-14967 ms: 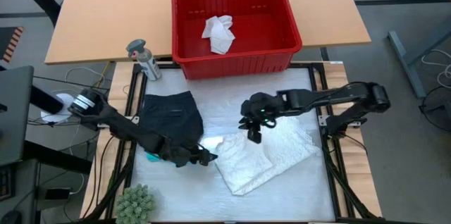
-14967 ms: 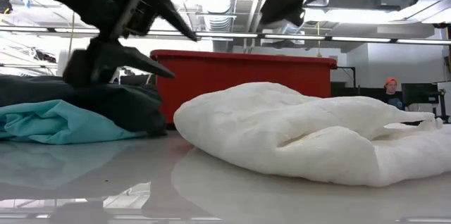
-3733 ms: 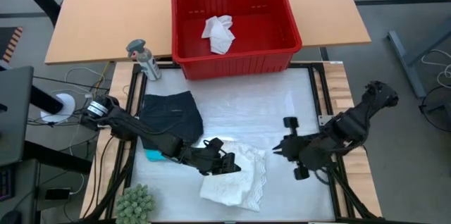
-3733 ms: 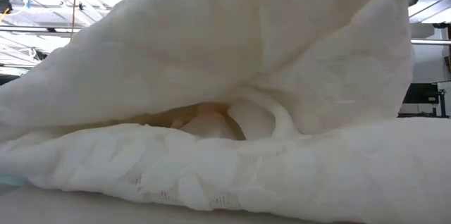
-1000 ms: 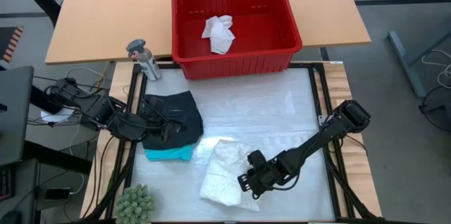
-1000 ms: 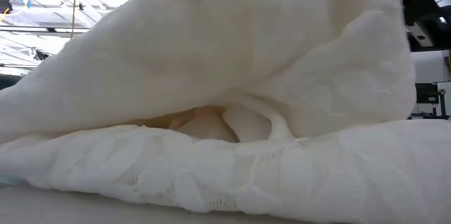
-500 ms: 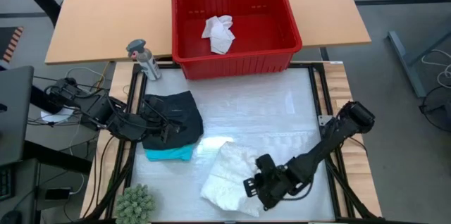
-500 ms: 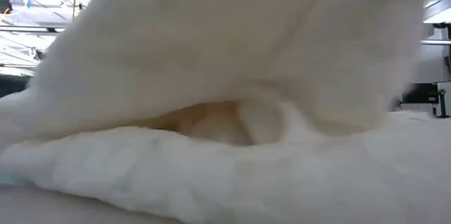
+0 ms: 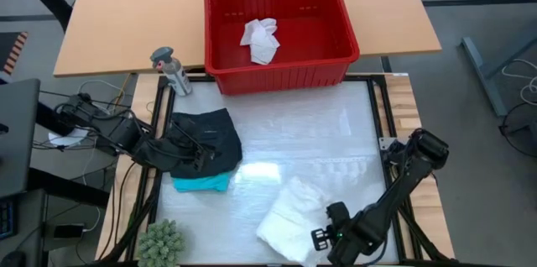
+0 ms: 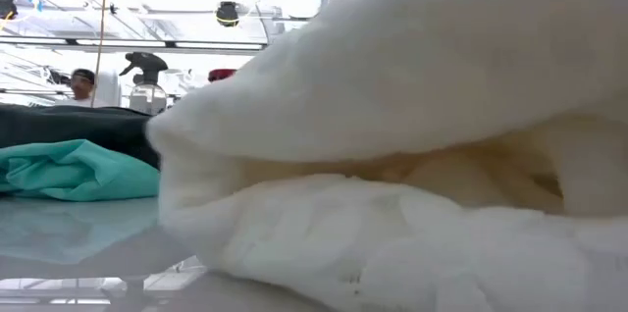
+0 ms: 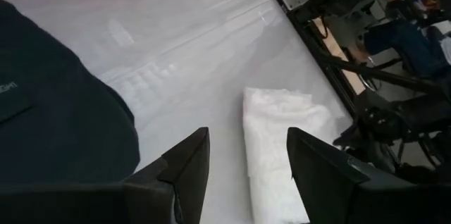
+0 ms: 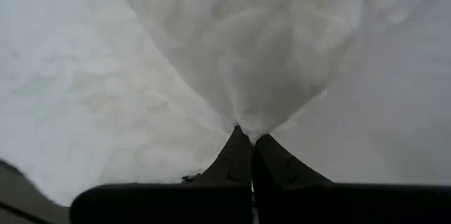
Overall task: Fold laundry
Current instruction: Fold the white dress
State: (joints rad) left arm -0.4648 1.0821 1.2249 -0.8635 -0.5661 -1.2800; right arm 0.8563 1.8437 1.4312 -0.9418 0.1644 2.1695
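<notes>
A white garment (image 9: 289,210), folded into a thick bundle, lies near the table's front edge and fills the low view (image 10: 412,155). My right gripper (image 9: 320,238) is shut on its near right side. A black garment (image 9: 205,137) lies at the left on top of a teal one (image 9: 201,184); both also show in the low view, black (image 10: 69,121) over teal (image 10: 78,170). My left gripper (image 11: 246,160) hangs open above the black garment's right edge (image 11: 106,111), with nothing between its fingers. Another white cloth (image 9: 260,40) lies inside the red basket (image 9: 352,49). My right gripper pinches a bunched fold of the white garment (image 12: 246,122) between its two shut fingers (image 12: 271,160). The fingers come steeply from above, at the garment's near right side. The cloth draws into a narrow peak at the fingertips; the bundle's bulk lies on the table.
The red basket stands at the table's far edge. A spray bottle (image 9: 170,70) stands at the far left, and a small green plant (image 9: 159,242) at the near left corner. Bare white tabletop (image 9: 319,133) stretches between the basket and the white garment.
My right gripper, now shut, has gone toward the table's near right corner and has turned. It has dragged the white garment along the table the same way. In the low view the bundle has come closer and fills more of the picture.
</notes>
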